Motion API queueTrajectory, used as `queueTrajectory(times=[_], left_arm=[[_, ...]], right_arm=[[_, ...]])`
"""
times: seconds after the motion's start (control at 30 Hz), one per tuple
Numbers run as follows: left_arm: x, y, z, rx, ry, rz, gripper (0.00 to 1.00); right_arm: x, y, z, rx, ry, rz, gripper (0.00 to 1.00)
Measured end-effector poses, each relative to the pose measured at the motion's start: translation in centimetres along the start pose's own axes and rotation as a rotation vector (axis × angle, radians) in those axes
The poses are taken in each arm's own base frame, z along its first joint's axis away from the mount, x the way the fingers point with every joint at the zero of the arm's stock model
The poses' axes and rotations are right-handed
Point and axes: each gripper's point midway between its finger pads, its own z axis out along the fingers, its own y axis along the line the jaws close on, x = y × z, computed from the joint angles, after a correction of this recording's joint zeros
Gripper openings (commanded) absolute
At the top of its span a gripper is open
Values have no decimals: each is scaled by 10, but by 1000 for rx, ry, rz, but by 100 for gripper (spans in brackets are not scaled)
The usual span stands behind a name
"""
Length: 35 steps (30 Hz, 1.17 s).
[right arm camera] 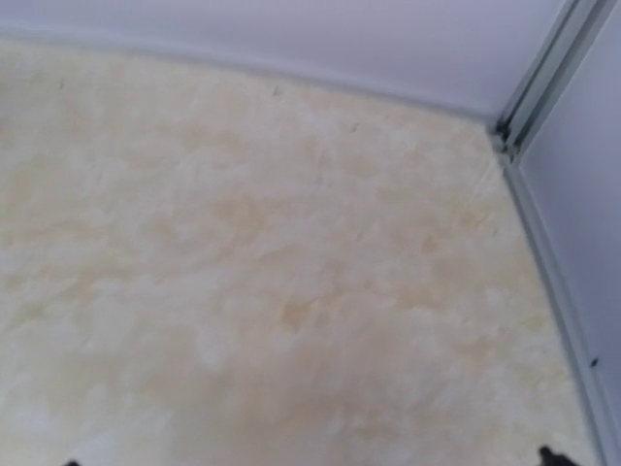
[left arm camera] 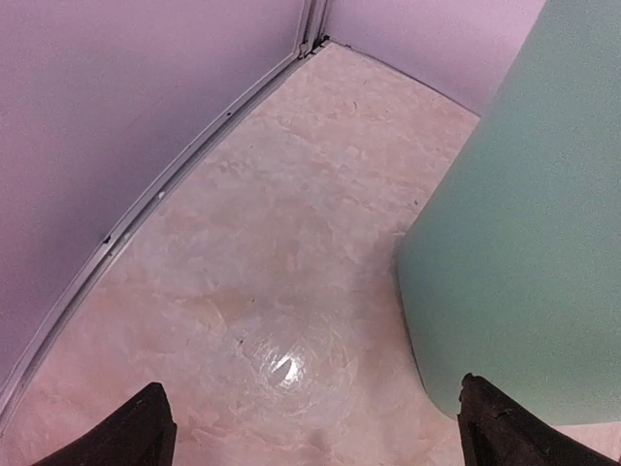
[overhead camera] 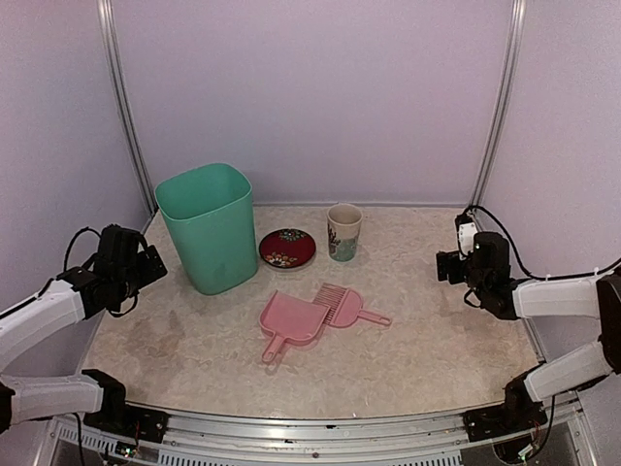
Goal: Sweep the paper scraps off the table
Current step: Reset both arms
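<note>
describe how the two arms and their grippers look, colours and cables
The left arm and right arm have smooth white link shells with black joints and bases. The left gripper and right gripper are boxy and black, with dark tapered fingers. A thin black cable loops by each wrist; the right also carries a small white connector.

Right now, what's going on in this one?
Nothing is being handled. The left gripper and right gripper hover open and empty at opposite sides of the table. The pink dustpan and pink brush lie side by side in the middle, with a green bin, red plate and cup behind them. No paper scraps show on the tabletop in any view.
</note>
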Motion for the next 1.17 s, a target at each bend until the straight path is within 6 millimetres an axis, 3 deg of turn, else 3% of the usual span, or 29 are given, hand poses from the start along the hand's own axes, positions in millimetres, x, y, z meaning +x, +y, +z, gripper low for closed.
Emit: queueTrajectory(times=[0.17,0.37,0.53,0.8,1.17], left_arm=[[-16,-12,17,14,-94,144,99],[-28,2,50,9,-153,195,99],[-33,5,57,84,-220,208,99],[-40,-6,65,196,-325,235,99],[-34,-19,79,275,-390,292,99]], right_arm=[[2,-28,10,31,-60,29,100],[38,-49,15,40,-70,20,100],[22,-51,20,-18,-182,48,100],[27,-47,8,-39,-256,71,100],[13,-50,4,-39,-319,81,100]])
